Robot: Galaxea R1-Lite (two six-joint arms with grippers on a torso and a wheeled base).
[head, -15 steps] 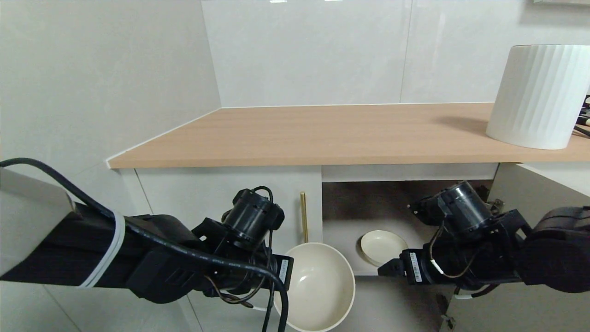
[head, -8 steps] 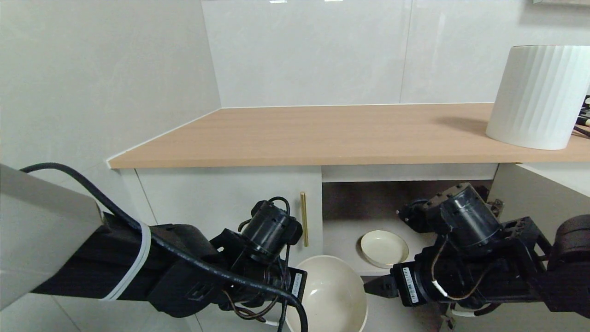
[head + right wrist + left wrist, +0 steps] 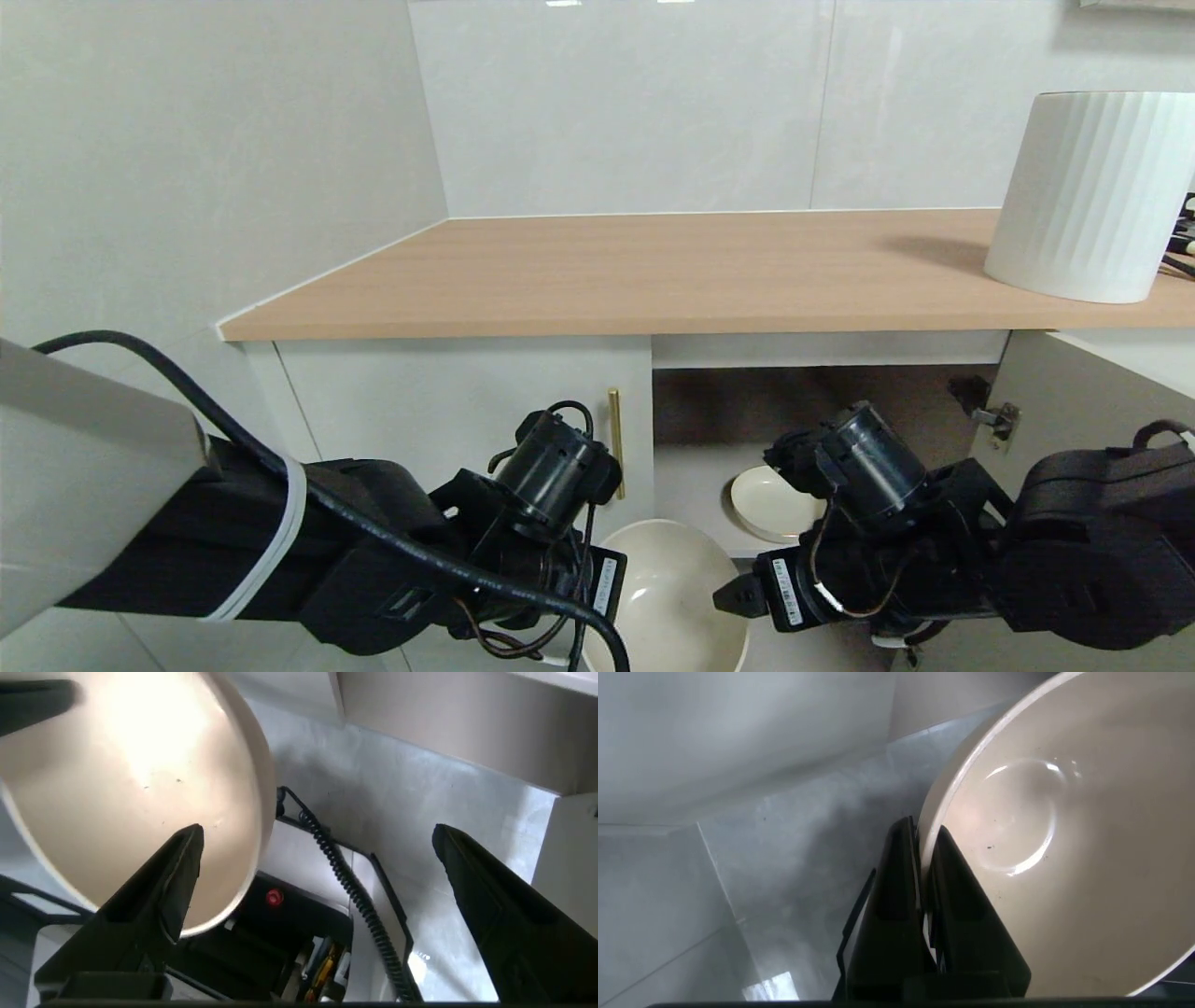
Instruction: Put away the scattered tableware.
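Note:
A large cream bowl hangs low in front of the open cabinet, with my left gripper shut on its rim. In the head view the left gripper sits at the bowl's left edge. My right gripper is at the bowl's right rim. The right wrist view shows that gripper open, with the bowl next to one finger and its rim between the fingers. A small cream dish rests on the cabinet shelf behind the right wrist.
The wooden countertop runs above, with a white ribbed container at its right end. The cabinet's left door, with a gold handle, is closed. The right door stands open beside my right arm.
The left arm carried the bowl down and slightly right. The right arm swung left and down, bringing its open gripper close to the bowl's right rim.

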